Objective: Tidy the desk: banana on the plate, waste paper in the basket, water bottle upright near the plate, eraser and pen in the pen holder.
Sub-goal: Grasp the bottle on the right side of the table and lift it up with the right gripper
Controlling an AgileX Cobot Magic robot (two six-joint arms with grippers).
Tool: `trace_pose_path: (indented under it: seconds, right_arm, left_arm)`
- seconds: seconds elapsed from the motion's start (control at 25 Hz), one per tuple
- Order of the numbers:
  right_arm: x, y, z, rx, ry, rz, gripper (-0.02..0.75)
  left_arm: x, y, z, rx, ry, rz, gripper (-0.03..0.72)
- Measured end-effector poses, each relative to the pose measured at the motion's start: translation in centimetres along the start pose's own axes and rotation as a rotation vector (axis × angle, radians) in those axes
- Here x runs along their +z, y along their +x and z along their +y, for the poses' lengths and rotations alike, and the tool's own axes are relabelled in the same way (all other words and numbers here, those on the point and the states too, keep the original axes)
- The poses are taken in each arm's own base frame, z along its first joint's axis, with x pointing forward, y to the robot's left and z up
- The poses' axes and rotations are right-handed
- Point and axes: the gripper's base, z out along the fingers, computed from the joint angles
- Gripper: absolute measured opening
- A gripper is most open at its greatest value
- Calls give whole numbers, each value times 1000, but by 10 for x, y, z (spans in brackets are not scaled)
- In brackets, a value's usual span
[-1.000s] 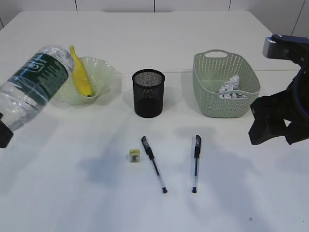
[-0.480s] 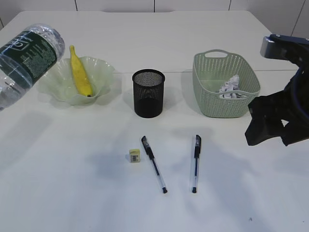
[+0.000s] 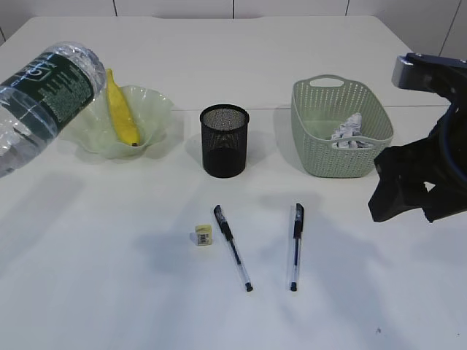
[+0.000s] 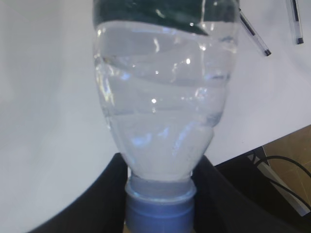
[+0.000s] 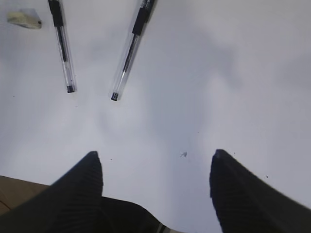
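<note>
Exterior view: the water bottle (image 3: 45,98) hangs tilted in the air over the desk's (image 3: 109,292) far left corner, its base just in front of the plate (image 3: 149,120), where the banana (image 3: 121,113) lies. The pen holder (image 3: 224,140) stands at the middle of the desk, and the basket (image 3: 340,130) toward the right edge holds the waste paper (image 3: 349,133). Nearer the front edge lie the eraser (image 3: 203,235) and two pens — the left pen (image 3: 233,247) and the right pen (image 3: 295,246). The right arm (image 3: 417,182) hovers at the right edge.

Left wrist view: the left gripper (image 4: 160,194) is clamped on the bottle's neck, just above the cap (image 4: 160,213).

Right wrist view: the right gripper (image 5: 155,167) hangs with its fingers (image 5: 90,174) well apart and nothing between them — the pens and eraser lie beyond on the desk.
</note>
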Motion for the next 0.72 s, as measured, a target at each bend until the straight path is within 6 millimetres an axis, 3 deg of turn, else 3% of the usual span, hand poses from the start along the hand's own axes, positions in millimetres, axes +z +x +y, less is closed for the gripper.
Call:
trace_pose_path:
  seconds: [0.48, 0.72]
  right_arm:
    - [0, 0, 0, -15, -1, 1, 513]
    - [-5, -4, 4, -303, -28, -21, 513]
  left_arm:
    - [0, 1, 0, 11, -1, 6, 242]
    - [0, 1, -2, 36, 26, 11, 242]
